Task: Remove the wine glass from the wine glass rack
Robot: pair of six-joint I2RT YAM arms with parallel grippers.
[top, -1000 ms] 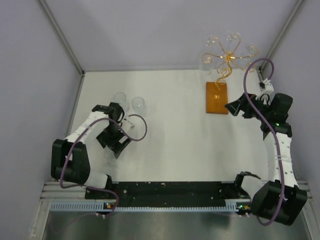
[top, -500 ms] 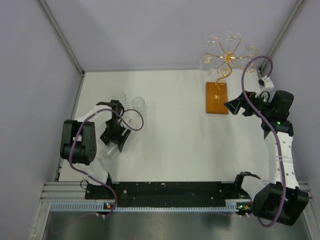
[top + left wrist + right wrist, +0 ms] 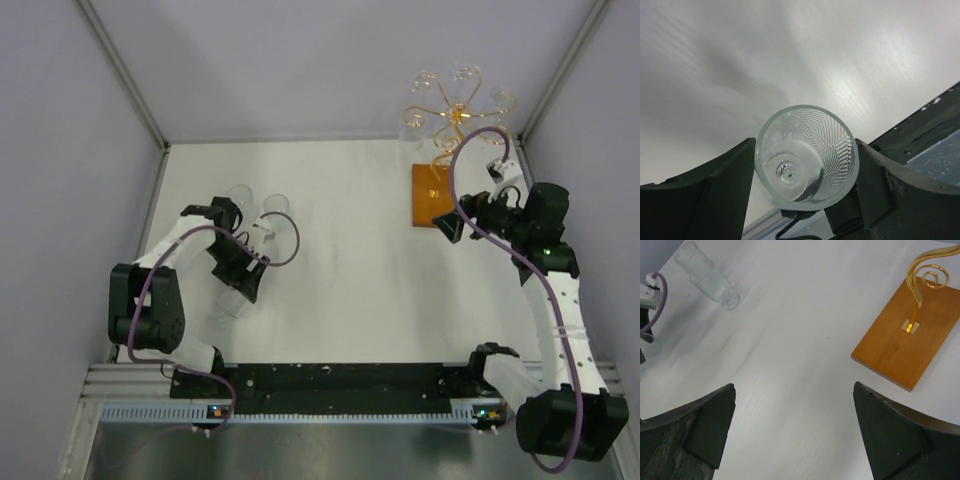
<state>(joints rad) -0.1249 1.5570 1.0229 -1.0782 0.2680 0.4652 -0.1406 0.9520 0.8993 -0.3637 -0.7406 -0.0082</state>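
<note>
left claw [image 3: 807, 165]: your left claw is closed on a wine glass [image 3: 806, 155]. One finger presses each side of the bowl, and the mouth faces the wrist camera.
right claw [image 3: 795, 435]: yours is spread wide with nothing between the fingers. It hovers over the desk [image 3: 790, 350], near the rack's base [image 3: 905, 335].
wine glass rack [image 3: 455, 112]: you see it at the far right of the desk, with hanging glasses [image 3: 463, 72] on its gold scroll arms.
two glasses [image 3: 240, 197]: they stand on the desk just beyond your left claw.
</note>
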